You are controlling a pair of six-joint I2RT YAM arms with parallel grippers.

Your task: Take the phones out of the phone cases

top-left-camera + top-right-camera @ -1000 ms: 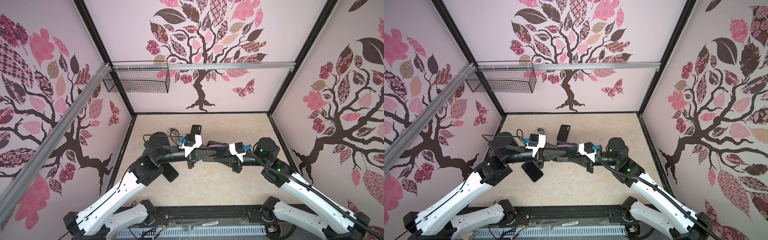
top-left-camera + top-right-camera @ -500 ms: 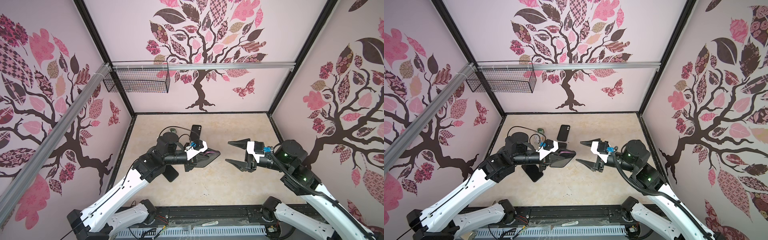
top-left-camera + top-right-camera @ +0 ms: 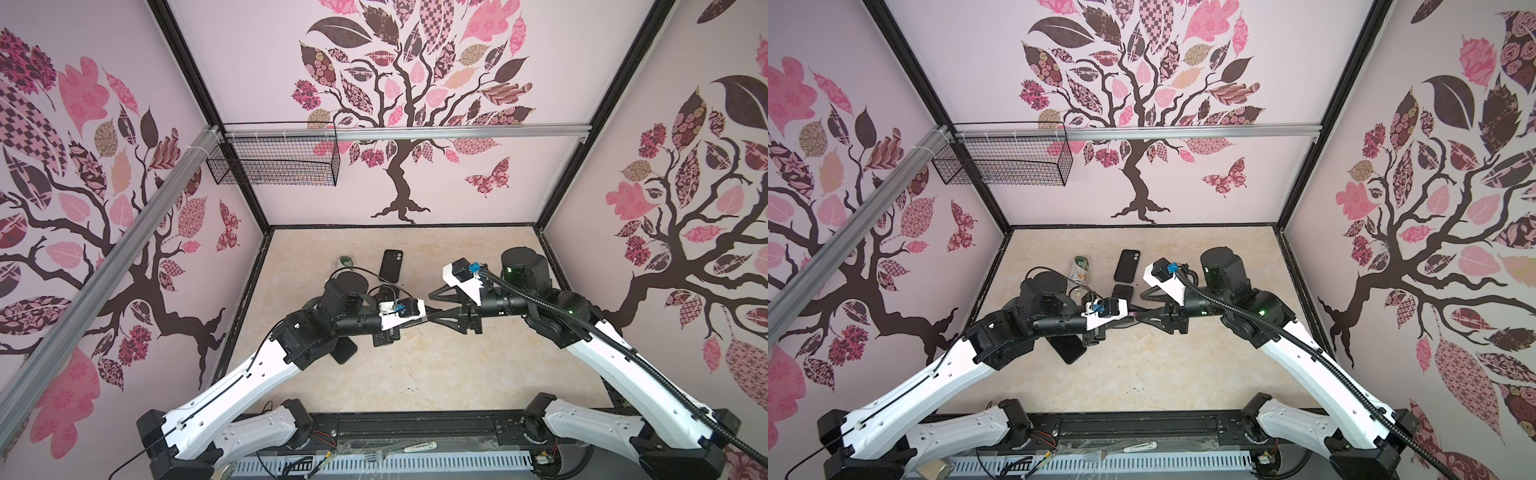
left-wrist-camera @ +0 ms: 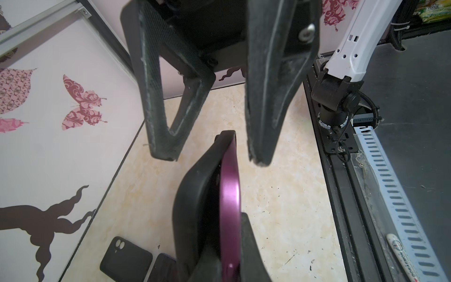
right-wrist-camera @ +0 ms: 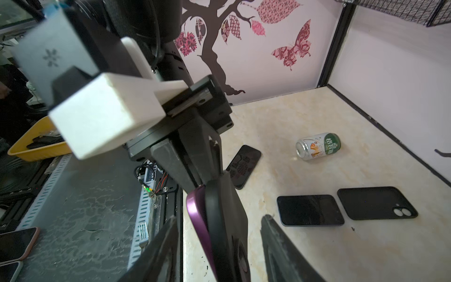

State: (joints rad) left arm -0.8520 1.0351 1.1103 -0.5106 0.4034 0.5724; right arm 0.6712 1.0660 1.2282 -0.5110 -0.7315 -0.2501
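While left gripper (image 5: 209,180) pinches the cased phone (image 4: 229,195), right gripper (image 4: 212,157) straddles it, jaws apart

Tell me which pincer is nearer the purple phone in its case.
Left. The left pincer is shut on the purple phone in its case; the right pincer is open, its fingers straddling the free end, apparently not touching.

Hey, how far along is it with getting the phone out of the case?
Done: one edge of the purple phone shows clear of the black case. In hand: the left gripper is shut on both, and the open right gripper straddles their free end. Left: pulling phone and case fully apart.
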